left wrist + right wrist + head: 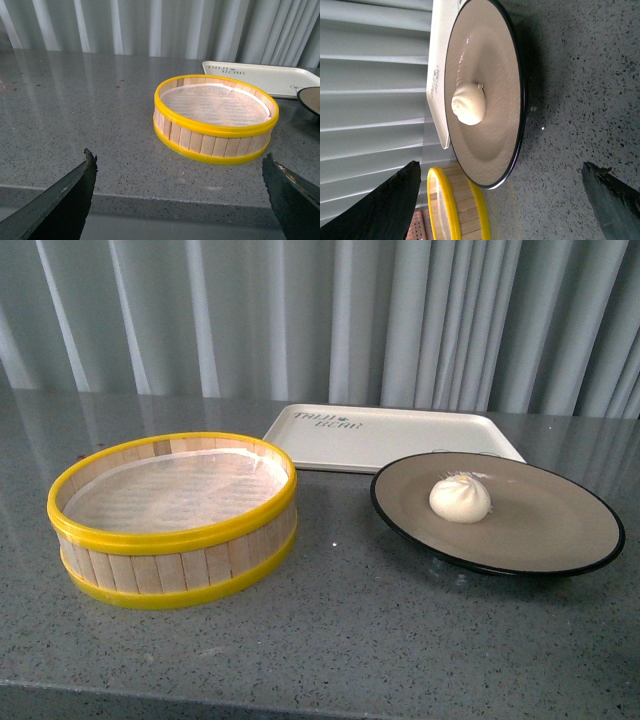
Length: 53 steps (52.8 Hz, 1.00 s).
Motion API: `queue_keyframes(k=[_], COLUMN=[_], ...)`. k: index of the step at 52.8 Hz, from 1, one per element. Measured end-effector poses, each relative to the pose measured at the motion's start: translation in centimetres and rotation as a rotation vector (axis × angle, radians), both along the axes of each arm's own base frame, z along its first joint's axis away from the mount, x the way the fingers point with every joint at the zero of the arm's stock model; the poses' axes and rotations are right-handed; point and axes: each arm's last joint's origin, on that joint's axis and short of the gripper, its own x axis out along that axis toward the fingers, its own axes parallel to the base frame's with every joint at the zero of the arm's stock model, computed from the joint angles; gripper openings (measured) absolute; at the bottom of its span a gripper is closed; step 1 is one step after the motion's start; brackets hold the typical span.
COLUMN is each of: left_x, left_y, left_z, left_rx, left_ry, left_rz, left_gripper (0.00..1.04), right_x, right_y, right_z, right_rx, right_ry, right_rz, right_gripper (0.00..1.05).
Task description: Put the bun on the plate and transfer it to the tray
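The white pleated bun [461,498] sits near the middle of the grey-brown, black-rimmed plate [560,530], which rests on the counter at the right, just in front of the cream tray [390,435]. In the right wrist view the bun [468,104] lies on the plate [490,60], with the tray [436,75] behind. My right gripper [501,172] is open, back from the plate's near rim, nothing between its fingers. My left gripper [179,160] is open at the counter's front edge, short of the steamer basket. Neither arm shows in the front view.
A yellow-rimmed wooden steamer basket [172,518] with a white liner stands at the left of the grey speckled counter [350,640]. Its far side nearly meets the tray's corner. A pleated curtain closes off the back. The basket [215,117] stands right of centre in the left wrist view.
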Motion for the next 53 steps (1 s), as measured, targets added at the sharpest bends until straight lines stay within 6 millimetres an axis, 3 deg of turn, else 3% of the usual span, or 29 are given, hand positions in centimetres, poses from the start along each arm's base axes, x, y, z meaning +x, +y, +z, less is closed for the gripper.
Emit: queue_keyframes(k=[22, 53], left_x=[0.0, 0.0], left_y=[0.0, 0.0], left_z=[0.0, 0.0], left_rx=[0.000, 0.000], left_ry=[0.000, 0.000], left_rz=[0.000, 0.000], left_gripper=[0.98, 0.98], right_x=[3.8, 6.9], right_y=[0.2, 1.6], right_z=[-0.2, -1.8], right_rx=[0.033, 0.046], right_ry=[0.031, 0.075], right_rz=[0.036, 0.069], right_gripper=[0.96, 0.96])
